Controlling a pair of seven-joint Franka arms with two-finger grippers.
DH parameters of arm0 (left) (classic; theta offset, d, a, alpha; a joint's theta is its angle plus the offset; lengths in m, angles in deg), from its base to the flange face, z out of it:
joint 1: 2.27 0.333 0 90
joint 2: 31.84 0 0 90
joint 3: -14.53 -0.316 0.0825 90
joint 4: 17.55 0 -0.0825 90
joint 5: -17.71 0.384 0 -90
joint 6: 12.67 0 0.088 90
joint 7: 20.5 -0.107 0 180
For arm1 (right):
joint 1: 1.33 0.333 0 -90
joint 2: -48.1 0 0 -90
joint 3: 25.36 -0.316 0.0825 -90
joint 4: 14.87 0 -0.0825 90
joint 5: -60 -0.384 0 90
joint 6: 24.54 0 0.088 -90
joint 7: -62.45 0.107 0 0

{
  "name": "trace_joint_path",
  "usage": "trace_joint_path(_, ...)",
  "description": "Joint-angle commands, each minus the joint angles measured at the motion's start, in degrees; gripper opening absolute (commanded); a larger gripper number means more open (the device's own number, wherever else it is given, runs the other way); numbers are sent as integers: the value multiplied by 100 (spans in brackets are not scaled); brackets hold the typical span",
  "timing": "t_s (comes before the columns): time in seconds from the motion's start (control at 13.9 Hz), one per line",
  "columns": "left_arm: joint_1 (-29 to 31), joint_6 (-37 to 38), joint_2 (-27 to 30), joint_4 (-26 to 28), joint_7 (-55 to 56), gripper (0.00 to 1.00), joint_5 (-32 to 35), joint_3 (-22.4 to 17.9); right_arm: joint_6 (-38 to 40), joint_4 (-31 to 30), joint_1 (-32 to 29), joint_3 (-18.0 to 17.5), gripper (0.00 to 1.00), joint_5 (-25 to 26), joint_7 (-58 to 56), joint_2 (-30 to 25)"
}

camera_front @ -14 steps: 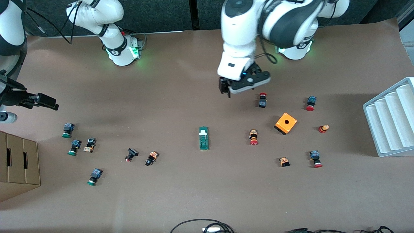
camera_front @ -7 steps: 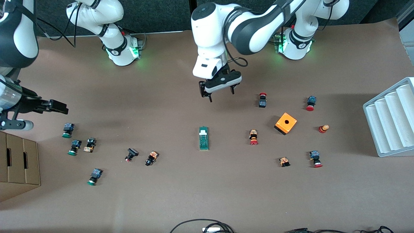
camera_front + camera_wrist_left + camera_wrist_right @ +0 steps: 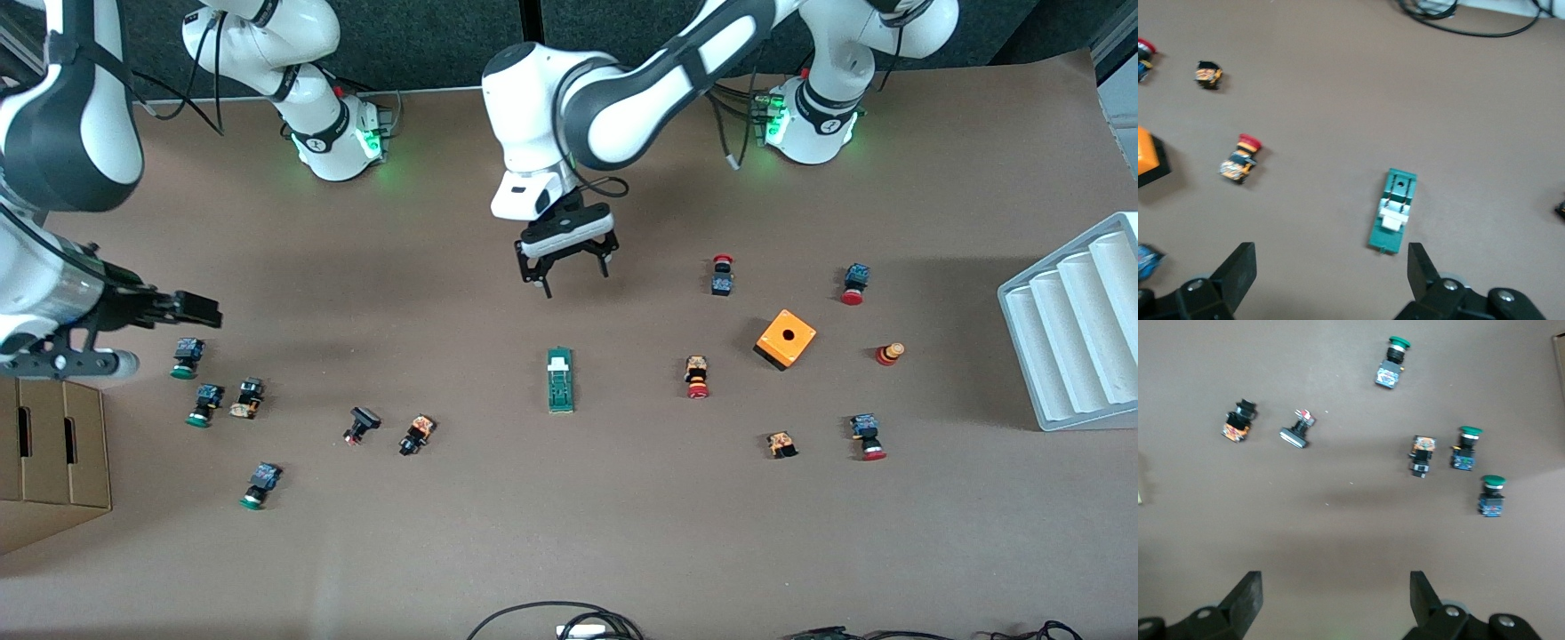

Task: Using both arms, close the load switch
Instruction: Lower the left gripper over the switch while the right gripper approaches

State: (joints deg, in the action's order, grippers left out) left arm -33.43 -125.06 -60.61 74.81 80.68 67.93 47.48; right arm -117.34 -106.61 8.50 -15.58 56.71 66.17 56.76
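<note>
One narrow dark-green load switch (image 3: 560, 380) lies mid-table, untouched. We hold our left gripper (image 3: 566, 266) spread wide over bare table near it, probably lining up; our right gripper (image 3: 133, 313), also spread, hangs above green-capped push buttons (image 3: 197, 384).

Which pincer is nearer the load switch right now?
Left. The left pincer hangs open over the table just past the load switch; the right pincer is over the green-capped buttons.

Brown table (image 3: 569, 533), dark wall panels (image 3: 444, 44)
</note>
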Motion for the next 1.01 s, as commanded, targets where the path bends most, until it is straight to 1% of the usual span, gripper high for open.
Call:
trace_joint_path(0.0,-161,-343,-435,-87,567,100,828,-26,52,613,62,-63,100,-355,478,539)
trace_joint_path(0.07,-214,-380,-576,-70,725,100,1179,-26,52,666,80,-99,100,-461,724,575)
trace_joint_path(0.22,-293,-415,-840,9,1068,100,1830,-26,-53,702,299,-178,100,-515,1338,628)
trace_joint_path(0.43,-338,-556,-1069,290,1665,100,2726,-26,-273,702,607,-187,100,-620,2131,672)
trace_joint_path(0.79,-355,-521,-1719,519,3273,100,4853,-69,-730,711,1081,-187,100,-945,3149,909)
trace_joint_path(0.94,-364,-424,-1903,546,3399,100,5250,-104,-914,772,1213,-204,100,-980,3529,1006)
